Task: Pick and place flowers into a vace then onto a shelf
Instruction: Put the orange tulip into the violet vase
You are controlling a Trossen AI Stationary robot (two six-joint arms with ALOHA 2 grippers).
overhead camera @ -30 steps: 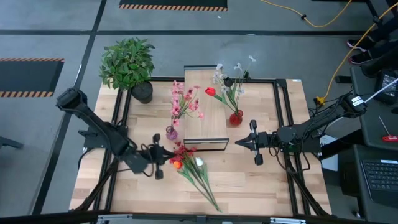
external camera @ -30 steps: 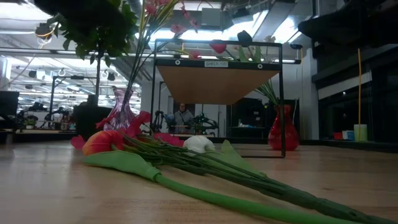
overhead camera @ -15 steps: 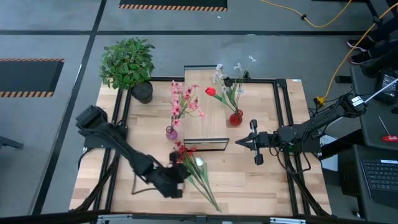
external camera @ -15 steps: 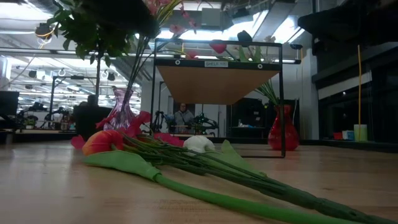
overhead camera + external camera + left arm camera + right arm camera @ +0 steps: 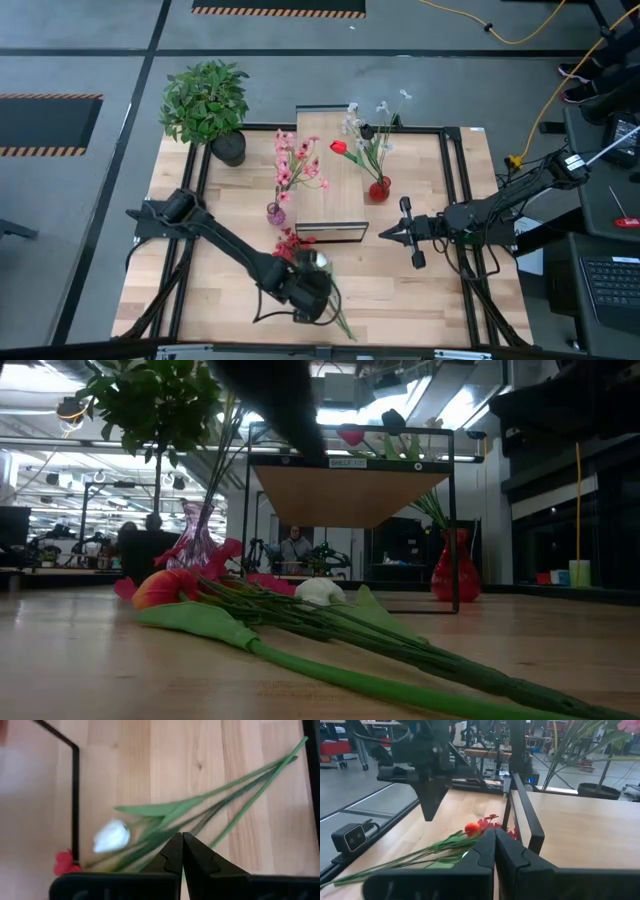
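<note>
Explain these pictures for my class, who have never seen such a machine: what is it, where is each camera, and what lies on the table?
Two dark robot arms work at a wooden table. One camera looks straight down, one sits at table height, and one rides on each wrist. The left gripper, fingers shut and holding nothing, hovers over the loose flowers lying on the table. The right gripper, also shut and empty, waits beside the shelf. A purple vase and a red vase already hold flowers; a potted plant stands at one corner.

Partly hidden in the high view under the left gripper point(image 5: 312, 292): the flowers point(image 5: 325, 290). Blurred in the left wrist view: white blossom point(image 5: 111, 835). Cut off by the edge: stalk tips point(image 5: 303, 741).
</note>
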